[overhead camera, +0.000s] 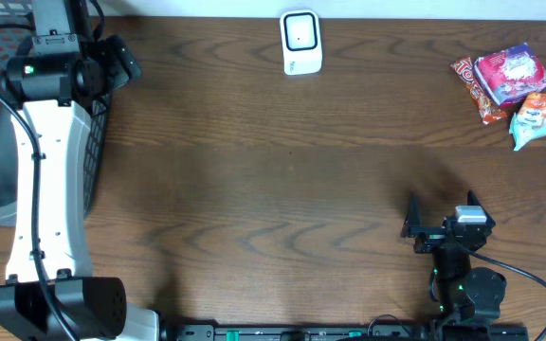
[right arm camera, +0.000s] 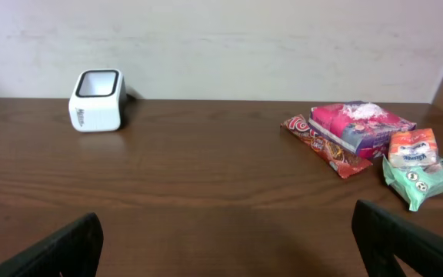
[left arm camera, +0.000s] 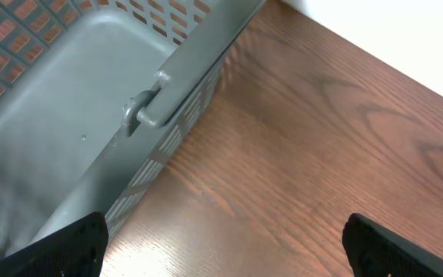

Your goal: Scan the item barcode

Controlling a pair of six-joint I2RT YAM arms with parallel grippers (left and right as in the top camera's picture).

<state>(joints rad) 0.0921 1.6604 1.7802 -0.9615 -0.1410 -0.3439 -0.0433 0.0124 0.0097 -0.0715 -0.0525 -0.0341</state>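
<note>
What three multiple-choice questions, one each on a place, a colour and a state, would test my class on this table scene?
1. Where does the scanner stand?
A. On a shelf
B. At the far edge of the table, near the middle
C. At the near left corner

2. What colour is the basket?
A. Red
B. Yellow
C. Grey

3. How is the right tool?
A. Open and empty
B. Shut and empty
C. Shut on the scanner

Answers:
1 B: it stands alone by the far edge.
2 C: its wall and rim are grey.
3 A: its fingers stand wide apart with nothing between them.
</note>
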